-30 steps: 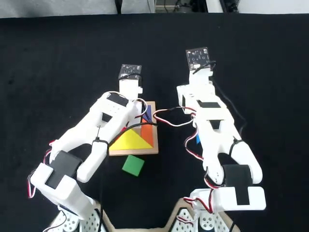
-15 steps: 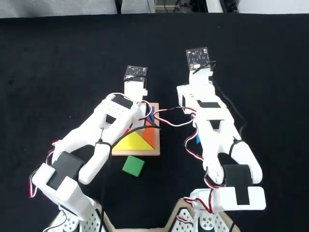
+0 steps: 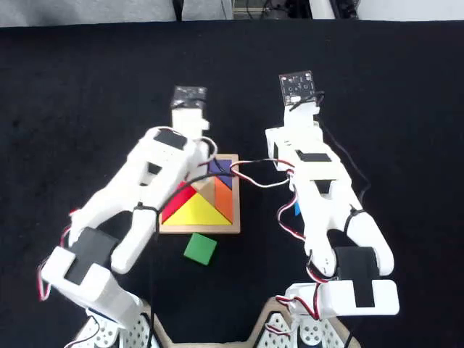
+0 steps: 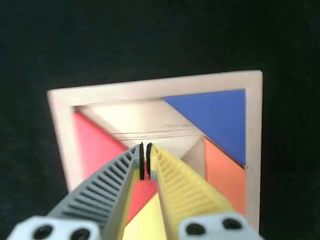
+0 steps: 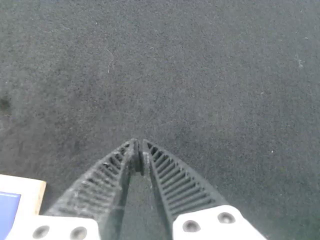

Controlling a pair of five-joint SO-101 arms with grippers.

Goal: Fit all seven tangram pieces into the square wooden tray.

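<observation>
Left arm has swung leftward over the tray (image 3: 199,229), left fingers (image 4: 115,185) and right fingers (image 5: 170,185) closed.

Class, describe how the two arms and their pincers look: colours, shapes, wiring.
The left arm and right arm are white with black motor blocks and red, white and black cables. The left pincer has one grey and one yellow ribbed finger; the right pincer has two dark ones.
</observation>
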